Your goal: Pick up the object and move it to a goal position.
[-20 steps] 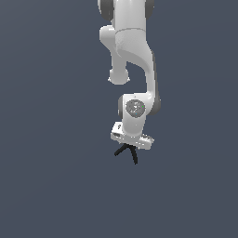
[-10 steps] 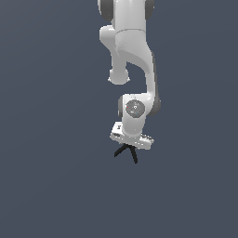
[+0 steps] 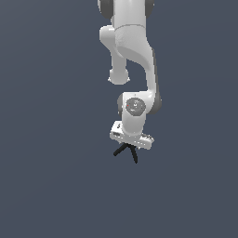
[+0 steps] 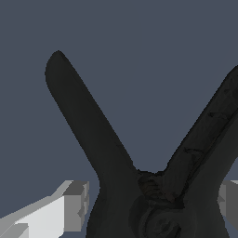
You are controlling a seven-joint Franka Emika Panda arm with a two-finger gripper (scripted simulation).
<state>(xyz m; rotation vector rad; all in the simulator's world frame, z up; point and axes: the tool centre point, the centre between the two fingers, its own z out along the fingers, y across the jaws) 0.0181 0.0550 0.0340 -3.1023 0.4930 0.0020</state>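
Observation:
The black spring clamp [image 3: 125, 152] hangs from my white gripper [image 3: 128, 144], its two splayed legs pointing down in the exterior view. It is clear of any surface. My gripper is shut on the clamp's upper part. In the wrist view the clamp [image 4: 107, 153] fills most of the picture as a dark V. One grey finger [image 4: 74, 207] is on one side of the clamp's hinge and another finger [image 4: 230, 197] is on the other side. The red tip does not show.
The white arm [image 3: 132, 51] comes down from the top of the exterior view. Only a plain dark grey-blue background shows around it.

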